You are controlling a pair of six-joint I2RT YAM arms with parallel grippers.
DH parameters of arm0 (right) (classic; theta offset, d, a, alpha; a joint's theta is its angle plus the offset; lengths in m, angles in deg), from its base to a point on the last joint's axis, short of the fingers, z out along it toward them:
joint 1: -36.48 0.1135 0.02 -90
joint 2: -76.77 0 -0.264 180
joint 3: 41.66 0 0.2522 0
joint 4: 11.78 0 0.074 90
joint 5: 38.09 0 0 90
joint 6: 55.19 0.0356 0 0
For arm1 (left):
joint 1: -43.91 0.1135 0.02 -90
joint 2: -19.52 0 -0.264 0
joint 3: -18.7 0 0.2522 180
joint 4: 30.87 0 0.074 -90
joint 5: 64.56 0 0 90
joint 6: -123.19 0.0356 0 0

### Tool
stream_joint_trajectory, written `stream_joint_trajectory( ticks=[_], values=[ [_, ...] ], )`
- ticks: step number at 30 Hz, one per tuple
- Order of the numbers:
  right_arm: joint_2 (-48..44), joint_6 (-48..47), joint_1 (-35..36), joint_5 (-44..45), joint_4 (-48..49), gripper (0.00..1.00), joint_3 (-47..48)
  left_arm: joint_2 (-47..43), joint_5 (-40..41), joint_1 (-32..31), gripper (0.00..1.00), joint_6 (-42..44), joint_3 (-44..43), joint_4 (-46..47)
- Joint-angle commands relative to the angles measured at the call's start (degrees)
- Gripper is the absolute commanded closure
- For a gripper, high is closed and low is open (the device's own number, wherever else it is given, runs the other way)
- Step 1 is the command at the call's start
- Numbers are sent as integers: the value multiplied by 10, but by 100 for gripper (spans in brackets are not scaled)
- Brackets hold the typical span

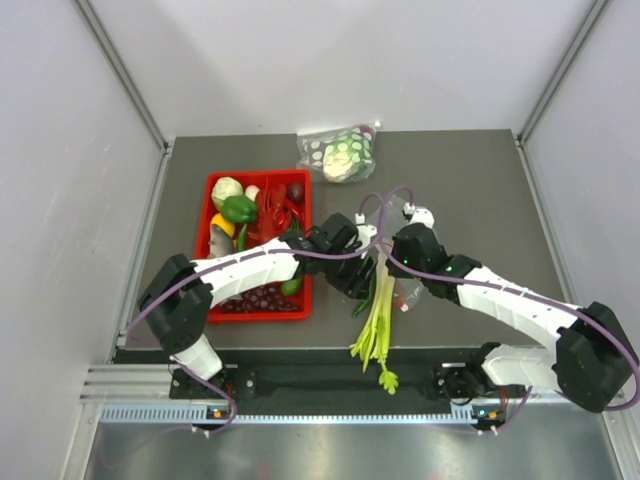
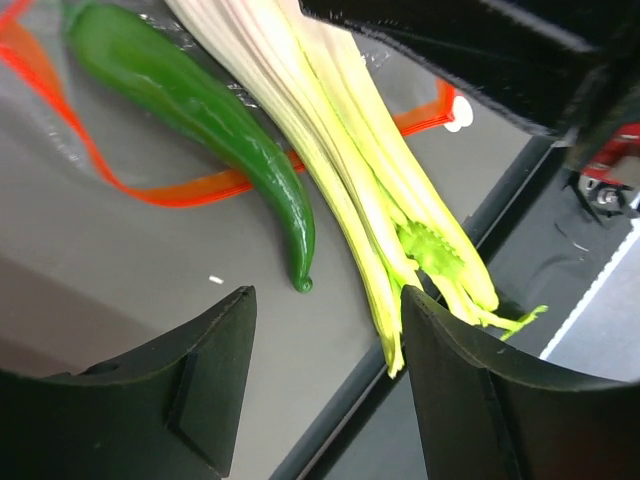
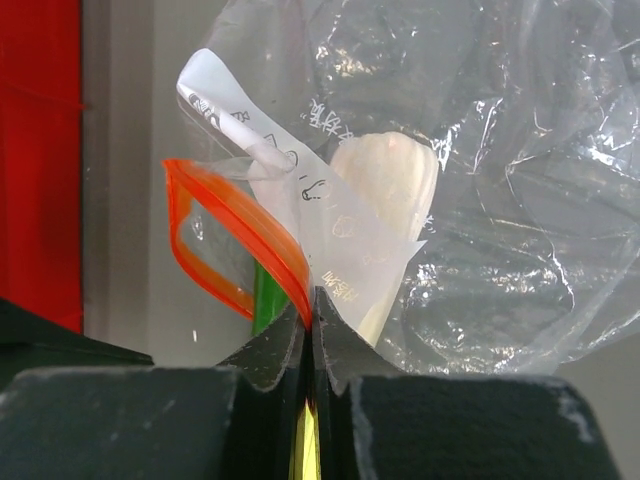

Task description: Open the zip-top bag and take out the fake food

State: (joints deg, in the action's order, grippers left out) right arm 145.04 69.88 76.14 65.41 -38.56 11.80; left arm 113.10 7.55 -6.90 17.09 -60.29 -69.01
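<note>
Grasp celery (image 2: 340, 170), probably light, stiff, slick, mid-stalk at near edge of table (image 1: 470, 200) with spread left gripper (image 2: 325, 340), right gripper (image 3: 313, 330) pinching zip edge of flimsy bag (image 3: 500, 200).

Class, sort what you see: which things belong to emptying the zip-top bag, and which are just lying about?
Job in hand: zip-top bag, celery stalk bunch, slim green vegetable, left gripper, right gripper.
Lying about: red tray, purple grapes in it, dotted bag, pale round head inside.
</note>
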Motion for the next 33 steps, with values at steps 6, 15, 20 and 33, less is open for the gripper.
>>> stream_joint_trajectory(
  ticks=[6, 15, 20, 33],
  values=[
    [-22, 10, -10, -4, 30, 100, -7, 69, 29, -15, 35, 4, 0, 28],
    [-26, 12, -16, -6, 31, 100, -10, 122, 58, -24, 35, 16, -28, 38],
    [-31, 17, -20, -8, 32, 100, -16, 140, 66, -30, 38, 27, -31, 38],
    [-38, 20, -34, -10, 23, 100, -18, 93, 42, -32, 100, 48, -25, -23]
  ],
)
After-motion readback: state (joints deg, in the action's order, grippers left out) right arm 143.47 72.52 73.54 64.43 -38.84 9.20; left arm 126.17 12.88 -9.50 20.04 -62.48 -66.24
